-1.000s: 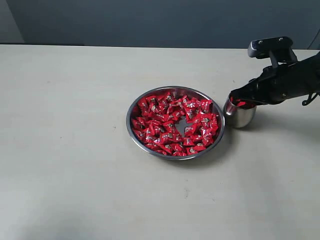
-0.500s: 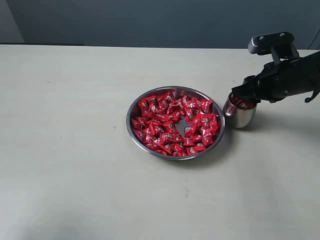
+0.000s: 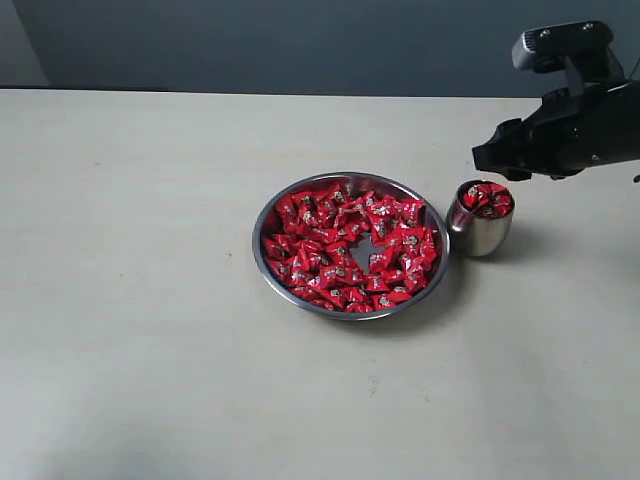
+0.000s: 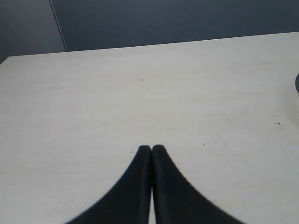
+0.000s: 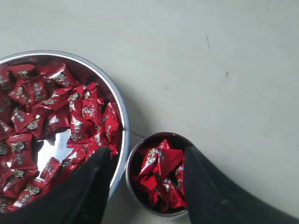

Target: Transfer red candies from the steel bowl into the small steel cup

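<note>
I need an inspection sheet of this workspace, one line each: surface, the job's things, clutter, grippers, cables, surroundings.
Surface: pale table, with a few faint specks.
Job's things: bowl holds many candies, with a bare patch near its middle. The cup stands upright close beside the bowl, filled to the rim with more candies. Whether cup and bowl touch, I cannot tell.
Clutter: nothing seen.
Grippers: right gripper is open and empty, above the cup. Left gripper is shut, holds nothing, and is over bare table.
Cables: nothing seen.
Surroundings: dark wall behind the table.
</note>
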